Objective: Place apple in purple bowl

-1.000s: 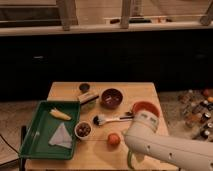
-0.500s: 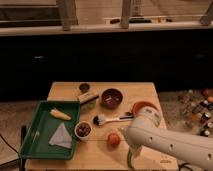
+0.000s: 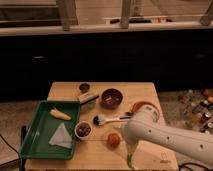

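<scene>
Wooden worktop [image 3: 137,92], rectangular, pale tan, seen from above and in front. A smooth white-shelled robot arm [image 3: 170,140] enters from the lower right and crosses the right front corner. It ends in the tool [image 3: 131,159], which points down at the front edge of the worktop. Whether the tool is released or clenched cannot be told.

Green tray [image 3: 34,127], rectangular with a raised rim, fills the left front of the worktop. It holds a yellow banana-like piece [image 3: 60,115] towards the back and a pale folded sheet [image 3: 61,136] in front of it.

The purple bowl [image 3: 111,97], round, dark maroon with a dark inside, stands at the centre back, well apart from the tool. An orange bowl [image 3: 142,106] lies to its right, partly hidden by the arm.

A small white bowl [image 3: 83,130] with dark contents stands just beside the tray's right rim. A brush [image 3: 107,119], dark bristles left and pale handle right, lies between this bowl and the arm.

A tan-topped block [image 3: 89,97] and a small dark round cup [image 3: 84,87] stand left of the purple bowl.

The apple [image 3: 114,140], small, round, orange-red, rests on the worktop just left of the arm, near the tool, to its left and further back.
</scene>
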